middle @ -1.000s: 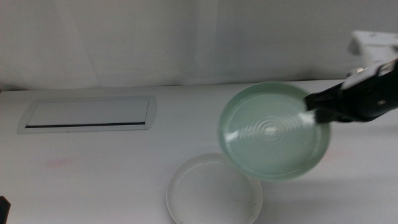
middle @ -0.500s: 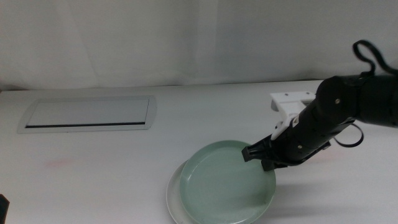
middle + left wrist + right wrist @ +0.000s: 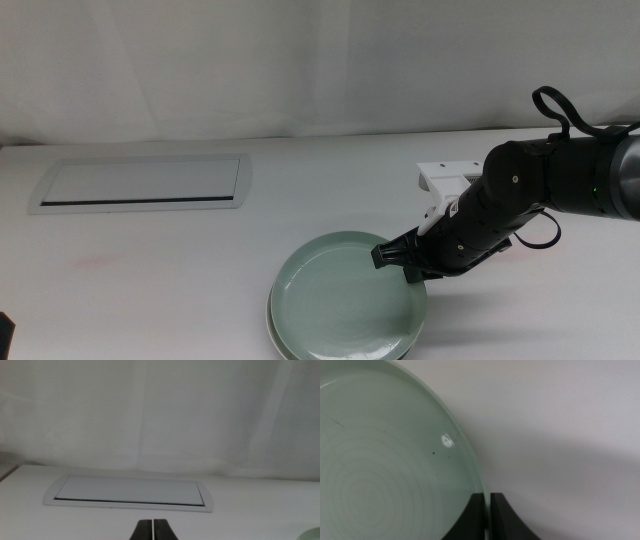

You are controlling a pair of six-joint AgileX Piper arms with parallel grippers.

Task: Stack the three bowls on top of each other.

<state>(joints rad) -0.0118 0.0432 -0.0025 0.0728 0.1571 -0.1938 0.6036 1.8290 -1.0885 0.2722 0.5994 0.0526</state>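
Note:
The pale mint green bowl [image 3: 340,295] lies on the cream-white bowl [image 3: 274,333], which shows only as a thin rim at the near left. My right gripper [image 3: 395,258] comes in from the right and is shut on the mint bowl's right rim. In the right wrist view the two jaws [image 3: 487,510] pinch the thin rim of the mint bowl [image 3: 380,460]. The grey bowl is out of view. My left gripper [image 3: 153,527] is shut and empty, and it waits at the near left of the table.
A flat white panel [image 3: 140,183] with a dark slot lies at the far left of the table; it also shows in the left wrist view [image 3: 130,492]. A white curtain hangs behind the table. The right arm's cable loops above its wrist.
My right gripper has brought the mint green bowl down and leftward from a raised, tilted hold. The bowl now lies on the cream-white bowl and covers most of it.

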